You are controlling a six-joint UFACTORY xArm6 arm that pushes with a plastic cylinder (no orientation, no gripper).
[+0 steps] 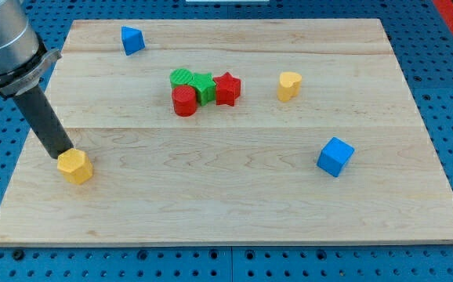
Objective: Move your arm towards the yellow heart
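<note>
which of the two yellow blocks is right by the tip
The yellow hexagon-like block at the view's lower left; my tip sits at its upper-left edge. The yellow heart is far off toward the view's upper right.

Board (234,188): pale wood, grained
Heart (289,85): yellow
Hexagon (74,166): yellow
Cube (335,156): blue
Wedge (132,39): blue
Star (226,88): red
Cylinder (184,101): red
Green blocks (195,79): two
Rod (45,121): dark
Table (446,94): blue, perforated

Pale wooden board (234,196), smooth, visible grain; matt plastic-looking yellow heart (289,85) and blue cube (335,156); matt dark rod (45,121); blue perforated table (438,47).
</note>
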